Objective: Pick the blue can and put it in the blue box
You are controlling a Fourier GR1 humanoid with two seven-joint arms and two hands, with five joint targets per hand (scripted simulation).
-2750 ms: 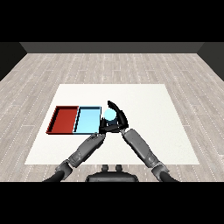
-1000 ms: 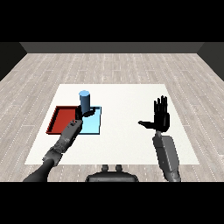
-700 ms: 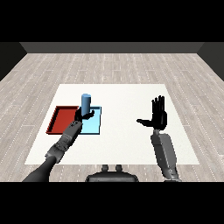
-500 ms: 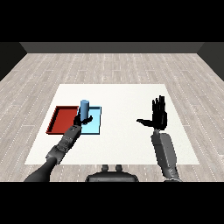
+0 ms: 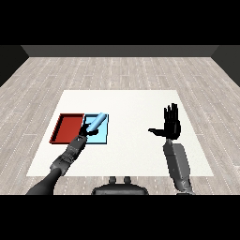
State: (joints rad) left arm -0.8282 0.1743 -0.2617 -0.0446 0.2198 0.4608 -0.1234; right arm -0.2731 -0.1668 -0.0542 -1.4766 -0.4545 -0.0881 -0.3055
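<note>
Pale wooden floorboards (image 5: 126,70) stretch away behind a white table (image 5: 136,112) that fills the middle of the head view, with a dark wall band at the far end of the room.

On the table's left part lie two trays side by side and touching: the red tray (image 5: 68,128) on the outside and the light blue tray (image 5: 104,136) just to its right, nearer the table's middle.

The blue can (image 5: 95,123) is over the light blue tray, tilted well off upright, its top end leaning up and to the right toward the tray's far edge and its lower end down at the left hand. Whether its lower end touches the tray floor cannot be told.

The left hand (image 5: 83,135) comes in along its grey forearm (image 5: 65,159) from the lower left corner and sits at the near left part of the light blue tray, by the seam with the red tray. Its fingers are curled round the lower end of the can.

The right hand (image 5: 171,124) stands well apart from the trays over the right side of the table, raised on its grey forearm (image 5: 177,164). Its fingers are straight and point upward, the thumb sticks out to the left, and it holds nothing.
</note>
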